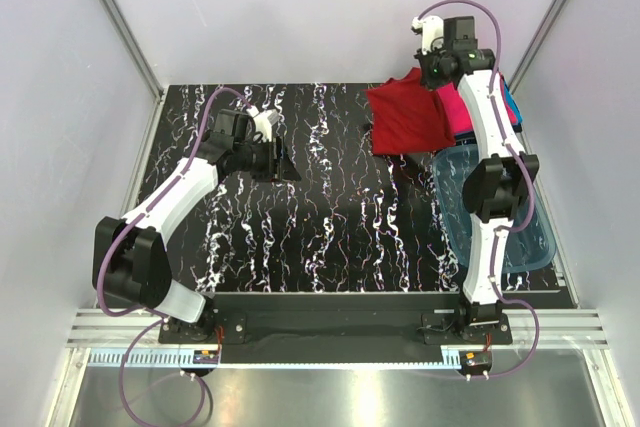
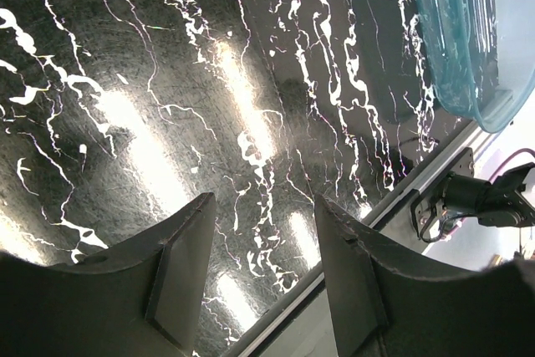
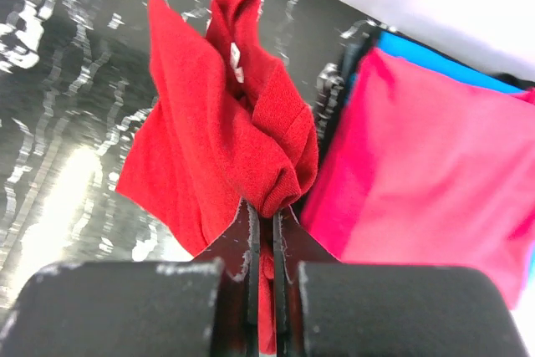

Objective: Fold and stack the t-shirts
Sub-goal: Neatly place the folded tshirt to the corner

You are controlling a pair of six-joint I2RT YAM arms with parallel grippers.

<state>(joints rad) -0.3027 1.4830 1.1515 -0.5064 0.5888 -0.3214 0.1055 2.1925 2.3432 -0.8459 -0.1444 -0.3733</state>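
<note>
As my right claw (image 3: 262,211) pinched the red shirt (image 3: 209,123), my left claw (image 2: 263,206) gaped. It hung above the bench (image 2: 125,81).

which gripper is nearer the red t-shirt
Right. The right gripper is shut on the dark red cotton t-shirt; the left gripper hangs open well to its left.
</note>
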